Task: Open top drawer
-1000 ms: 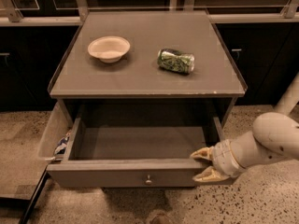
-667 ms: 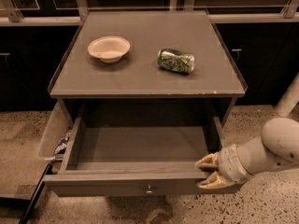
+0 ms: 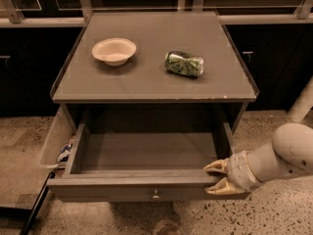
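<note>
Grey wood slides clear: the top drawer [image 3: 146, 153] stands pulled well out of the front of the cabinet [image 3: 146, 89]. Its bare floor is in full view and its front panel, with the small round knob [image 3: 155, 196], faces the room. Compared with a second ago the panel has come a little farther out of the cabinet, though in the last instant it has barely moved. The robot's gripper [image 3: 209, 179] is off the cabinet's front, at the panel's right-hand end as seen. Its two pale fingers are a little apart, one inside the panel and one outside, loosely straddling the wood between them. On top of the cabinet sit a white bowl [image 3: 114, 51] and a crushed green can [image 3: 184, 64]. By the look of it the opening is all but done, and only moving the gripper away remains.
</note>
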Controlling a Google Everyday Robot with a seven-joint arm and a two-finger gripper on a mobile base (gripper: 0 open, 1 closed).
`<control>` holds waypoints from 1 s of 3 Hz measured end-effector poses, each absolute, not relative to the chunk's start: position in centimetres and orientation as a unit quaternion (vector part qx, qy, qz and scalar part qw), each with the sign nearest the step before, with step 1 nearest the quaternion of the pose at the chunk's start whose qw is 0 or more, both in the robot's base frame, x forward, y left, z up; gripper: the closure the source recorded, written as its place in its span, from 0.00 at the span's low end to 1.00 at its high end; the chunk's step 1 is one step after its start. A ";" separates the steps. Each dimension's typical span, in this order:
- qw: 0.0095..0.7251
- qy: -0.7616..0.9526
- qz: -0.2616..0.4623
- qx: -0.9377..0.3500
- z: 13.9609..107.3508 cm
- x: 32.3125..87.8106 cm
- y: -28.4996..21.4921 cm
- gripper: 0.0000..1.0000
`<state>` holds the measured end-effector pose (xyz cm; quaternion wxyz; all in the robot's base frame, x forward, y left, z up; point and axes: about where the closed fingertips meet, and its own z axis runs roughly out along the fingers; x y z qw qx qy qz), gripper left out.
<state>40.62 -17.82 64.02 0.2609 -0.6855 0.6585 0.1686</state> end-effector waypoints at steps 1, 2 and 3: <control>0.261 0.658 0.169 -0.686 64.0 40.6 -17.8 0.37; 0.261 0.658 0.169 -0.686 64.0 40.6 -17.8 0.14; 0.261 0.658 0.169 -0.686 64.0 40.6 -17.8 0.00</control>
